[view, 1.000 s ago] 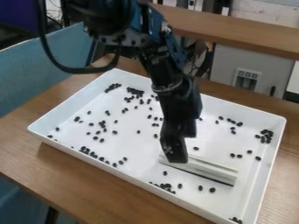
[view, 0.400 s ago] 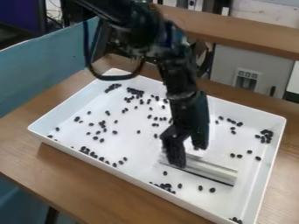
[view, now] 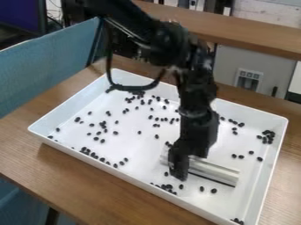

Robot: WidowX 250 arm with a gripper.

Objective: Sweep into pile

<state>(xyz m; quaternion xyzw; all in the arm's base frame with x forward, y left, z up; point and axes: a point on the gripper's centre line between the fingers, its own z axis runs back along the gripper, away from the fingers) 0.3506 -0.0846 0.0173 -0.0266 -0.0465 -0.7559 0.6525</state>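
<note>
"Where's the bar [view: 220, 172] seen?"

"In the tray [view: 141, 151], right by the gripper [view: 189, 165]. Its left end is set under the gripper, & most of it is laid out to the lower right."

"OK, & its long way?"

"It's slanted from upper left to lower right. It's prob best pinched across, & the gap b/w the fingers [view: 178, 168] is lined up for that."

"Is it held?"

"No grip is seen. The fingers are spread wide, 1 on each side."

"What's hard to see?"

"Part of the bar is hidden by the front finger, so any touch can't be made out. The tray's near corner is cut off, w/ a few beans [view: 237, 221] there."
</note>
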